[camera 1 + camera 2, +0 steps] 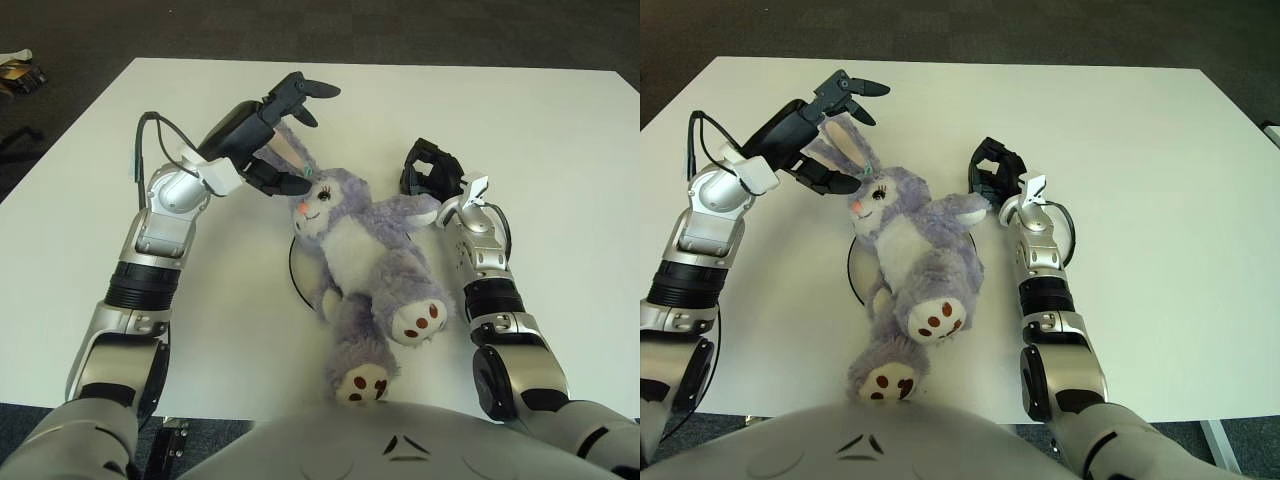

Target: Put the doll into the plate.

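Purple plush rabbit doll (365, 255), on its back, covering the dark-rimmed plate (297, 283), feet toward robot

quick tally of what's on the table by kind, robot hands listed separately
Dolls: 1, purple plush rabbit
Plates: 1, plate, mostly hidden under the doll
Robot hands: 2, left hand open above the rabbit's ears, right hand beside its arm
Total: 2 objects, 2 hands

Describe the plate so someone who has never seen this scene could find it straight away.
Start from the white table and find the purple plush rabbit doll lying on its back near the front edge. The plate lies flat under its body, only a dark-rimmed arc showing on the side of the left hand. It is the one flat, round thing there, mostly hidden.
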You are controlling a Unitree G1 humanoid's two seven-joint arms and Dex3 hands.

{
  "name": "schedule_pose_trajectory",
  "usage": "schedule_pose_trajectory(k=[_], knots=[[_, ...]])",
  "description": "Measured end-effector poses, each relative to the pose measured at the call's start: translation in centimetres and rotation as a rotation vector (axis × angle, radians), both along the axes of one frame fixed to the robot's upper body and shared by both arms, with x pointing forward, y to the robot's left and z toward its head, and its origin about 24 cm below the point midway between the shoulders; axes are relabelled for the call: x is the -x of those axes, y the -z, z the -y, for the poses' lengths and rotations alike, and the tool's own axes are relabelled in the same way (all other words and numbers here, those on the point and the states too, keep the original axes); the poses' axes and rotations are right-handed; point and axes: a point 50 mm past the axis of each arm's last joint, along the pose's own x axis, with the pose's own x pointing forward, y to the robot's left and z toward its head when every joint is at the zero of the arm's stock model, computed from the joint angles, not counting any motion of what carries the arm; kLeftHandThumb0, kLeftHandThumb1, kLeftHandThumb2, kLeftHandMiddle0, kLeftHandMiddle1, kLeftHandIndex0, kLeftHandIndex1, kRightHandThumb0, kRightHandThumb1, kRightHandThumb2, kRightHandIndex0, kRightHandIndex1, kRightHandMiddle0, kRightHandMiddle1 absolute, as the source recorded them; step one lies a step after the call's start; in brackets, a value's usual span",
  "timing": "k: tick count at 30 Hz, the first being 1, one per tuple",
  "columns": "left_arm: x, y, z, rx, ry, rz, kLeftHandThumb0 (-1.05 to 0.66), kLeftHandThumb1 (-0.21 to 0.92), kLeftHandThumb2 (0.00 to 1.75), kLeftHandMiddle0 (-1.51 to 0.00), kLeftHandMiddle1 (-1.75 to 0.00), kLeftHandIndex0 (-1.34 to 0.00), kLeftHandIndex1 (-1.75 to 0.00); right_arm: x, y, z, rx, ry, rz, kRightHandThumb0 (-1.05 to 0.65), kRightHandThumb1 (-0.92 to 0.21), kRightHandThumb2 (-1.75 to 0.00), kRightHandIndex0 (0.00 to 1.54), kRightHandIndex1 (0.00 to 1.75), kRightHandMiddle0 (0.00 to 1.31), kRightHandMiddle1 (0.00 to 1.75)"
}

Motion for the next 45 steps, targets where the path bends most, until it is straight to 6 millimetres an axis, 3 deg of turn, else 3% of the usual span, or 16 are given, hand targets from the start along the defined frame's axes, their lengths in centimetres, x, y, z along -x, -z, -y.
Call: schedule_pose_trajectory(k=[7,13,22,28,38,45], knots=[[-0.4,0.2,-0.9,0.041,-0.054,0.000,-0.89,0.57,0.70,-0.25,-0.78,0.00,-1.20,0.0,0.0,0.0,0.007,-0.003,-0.006,-0.49,-0.29,-1.35,1.15,1.75,0.63,1.75],[-1.5,1.2,-1.8,0.091,-0.097,-0.041,-0.85,0.55,0.71,-0.26,-0.81,-0.01,-1.23,0.1,0.0,0.1,0.008,0.003,-0.010,-0.49,-0.29,-1.35,1.15,1.75,0.64,1.75],[-2.5,2.3,-2.6,0.225,-0.118,-0.130,-0.67,0.41,0.89,-0.27,-0.77,0.00,-1.12,0.1,-0.1,0.1,0.012,0.007,-0.008,-0.49,-0.29,-1.35,1.14,1.75,0.63,1.75],[-2.8,3.2,-2.9,0.316,-0.128,-0.185,-0.60,0.42,0.93,-0.28,-0.75,0.00,-1.13,0.2,-0.1,0.1,0.012,0.013,-0.010,-0.49,-0.29,-1.35,1.14,1.75,0.64,1.75],[-3.4,4.7,-3.5,0.436,-0.142,-0.276,-0.48,0.49,0.97,-0.32,-0.76,0.00,-0.97,0.2,-0.1,0.1,0.008,0.018,-0.017,-0.50,-0.28,-1.37,1.16,1.75,0.65,1.75],[-3.6,5.5,-4.3,0.523,-0.158,-0.334,-0.30,0.47,1.09,-0.32,-0.77,0.00,-0.88,0.2,-0.1,0.2,0.005,0.018,-0.017,-0.50,-0.27,-1.37,1.16,1.75,0.65,1.75]])
